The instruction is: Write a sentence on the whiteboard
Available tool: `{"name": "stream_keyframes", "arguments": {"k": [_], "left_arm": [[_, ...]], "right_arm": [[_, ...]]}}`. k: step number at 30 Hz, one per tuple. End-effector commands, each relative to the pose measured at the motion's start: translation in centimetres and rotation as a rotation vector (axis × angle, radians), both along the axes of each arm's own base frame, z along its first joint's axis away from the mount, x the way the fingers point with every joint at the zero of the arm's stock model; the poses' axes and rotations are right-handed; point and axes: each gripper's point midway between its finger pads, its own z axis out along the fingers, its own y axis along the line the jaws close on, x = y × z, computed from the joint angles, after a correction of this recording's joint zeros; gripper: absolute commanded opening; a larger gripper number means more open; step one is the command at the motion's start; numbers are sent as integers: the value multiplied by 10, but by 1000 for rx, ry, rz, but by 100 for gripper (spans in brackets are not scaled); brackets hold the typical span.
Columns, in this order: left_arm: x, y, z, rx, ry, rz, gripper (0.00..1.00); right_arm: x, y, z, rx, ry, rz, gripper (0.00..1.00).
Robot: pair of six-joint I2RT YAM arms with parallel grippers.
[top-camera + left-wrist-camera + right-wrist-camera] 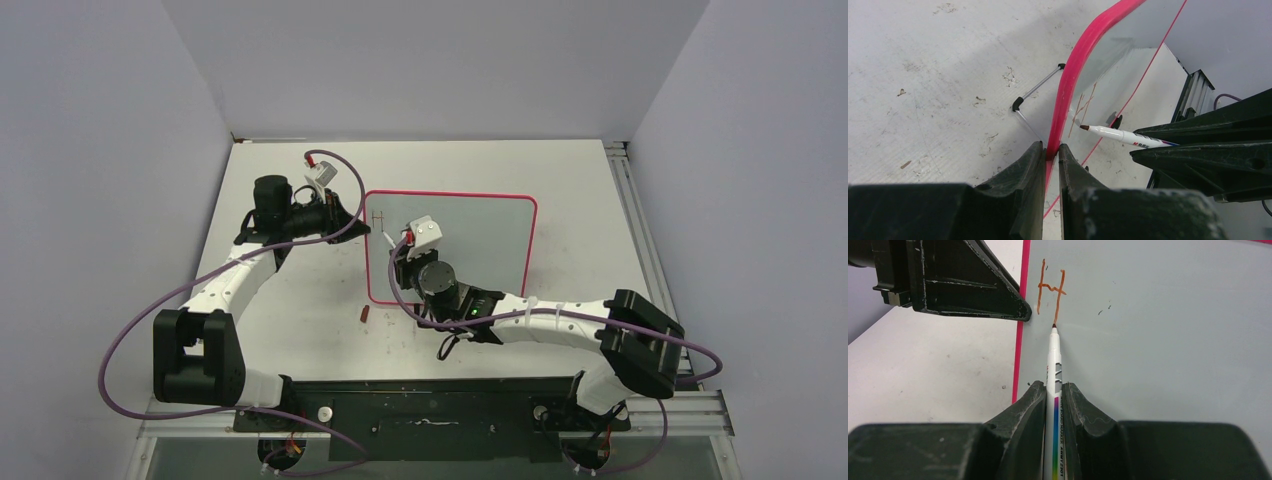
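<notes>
Whiteboard is sitting mid-table, its long side facing the arms and one thin foot showing at its left edge.

Left gripper is reaching in from the left, its fingers clenched on the pink frame near the top left corner. Judgement: it is serving as a clamp, so the light board is not sliding under the pen strokes.

Right gripper is lying low over the board's left part with its fingers grasping the marker by the barrel. The tip is pointing away from the wrist and touching the board just below the right leg of the H. Holding it low is probably giving short, controllable strokes.

Sentence so far: one shaky reddish-brown H, tight against the left frame. Everything after it is not yet written, so the task is barely started.

Room: pale lilac walls are closing in three sides. The table is white, scuffed and speckled. A small reddish-brown piece is lying just off the board's near left corner, possibly the marker's cap, but it is too small to tell.
</notes>
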Motion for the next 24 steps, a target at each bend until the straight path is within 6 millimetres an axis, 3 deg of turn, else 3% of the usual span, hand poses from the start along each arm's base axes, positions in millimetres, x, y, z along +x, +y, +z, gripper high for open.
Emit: {"name": "stream_keyframes", "arguments": {"k": [1, 8, 24], "left_arm": [[-9, -8, 19, -20, -25, -44, 0], [-8, -7, 19, -18, -28, -39, 0], [-8, -7, 20, -14, -30, -29, 0]], "right_arm": [[-1, -7, 15, 33, -17, -23, 5], [-6, -4, 24, 43, -33, -2, 5], [-16, -6, 65, 97, -85, 34, 5]]}}
